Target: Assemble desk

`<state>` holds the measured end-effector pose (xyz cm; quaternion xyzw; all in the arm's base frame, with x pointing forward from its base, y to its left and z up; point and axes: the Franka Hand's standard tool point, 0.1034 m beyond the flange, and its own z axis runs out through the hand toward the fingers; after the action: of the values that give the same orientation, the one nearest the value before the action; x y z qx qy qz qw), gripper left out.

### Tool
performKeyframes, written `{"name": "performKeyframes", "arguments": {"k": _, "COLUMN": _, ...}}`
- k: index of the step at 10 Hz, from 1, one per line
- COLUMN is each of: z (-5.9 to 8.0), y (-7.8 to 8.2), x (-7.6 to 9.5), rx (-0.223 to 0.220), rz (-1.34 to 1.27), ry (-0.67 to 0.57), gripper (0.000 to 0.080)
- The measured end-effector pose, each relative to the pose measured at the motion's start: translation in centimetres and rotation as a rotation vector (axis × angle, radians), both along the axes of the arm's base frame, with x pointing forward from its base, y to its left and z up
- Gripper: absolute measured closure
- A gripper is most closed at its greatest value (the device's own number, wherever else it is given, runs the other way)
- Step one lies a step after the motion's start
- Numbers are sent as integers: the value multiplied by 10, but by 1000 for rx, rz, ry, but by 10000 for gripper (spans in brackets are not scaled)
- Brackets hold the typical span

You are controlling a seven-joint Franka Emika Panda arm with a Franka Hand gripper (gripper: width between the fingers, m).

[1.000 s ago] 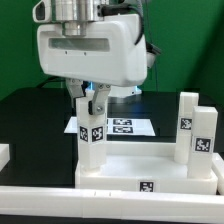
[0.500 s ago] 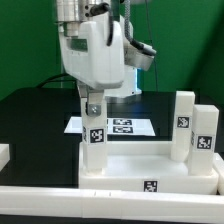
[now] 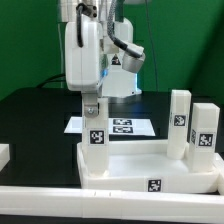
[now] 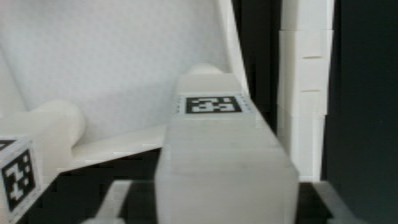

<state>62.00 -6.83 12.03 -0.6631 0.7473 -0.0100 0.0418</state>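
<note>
Leg (image 3: 94, 133) upright at a corner of the top (image 3: 150, 165), on the exterior view's left, seemingly for screwing in. Two more legs (image 3: 190, 125) already up at the two right corners (tags facing out). Directly above the leg, gripper (image 3: 91, 104) clamped on its upper end, jaws partly closed. Behind, marker board (image 3: 125, 126) flat on the table (image 3: 30, 115).

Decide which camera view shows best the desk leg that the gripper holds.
The exterior view: the held leg stands upright at a corner of the desk top under the gripper, tag visible. The wrist view shows only its foreshortened length and a tag, cropped at the frame's edge.
</note>
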Motion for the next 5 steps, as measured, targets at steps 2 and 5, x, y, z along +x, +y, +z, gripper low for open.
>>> {"name": "performKeyframes", "arguments": {"k": 2, "z": 0, "y": 0, "x": 0, "rx": -1, "rz": 7, "ry": 0, "gripper": 426}}
{"name": "performKeyframes", "arguments": {"k": 5, "z": 0, "y": 1, "x": 0, "rx": -9, "rz": 120, "ry": -4, "gripper": 169}}
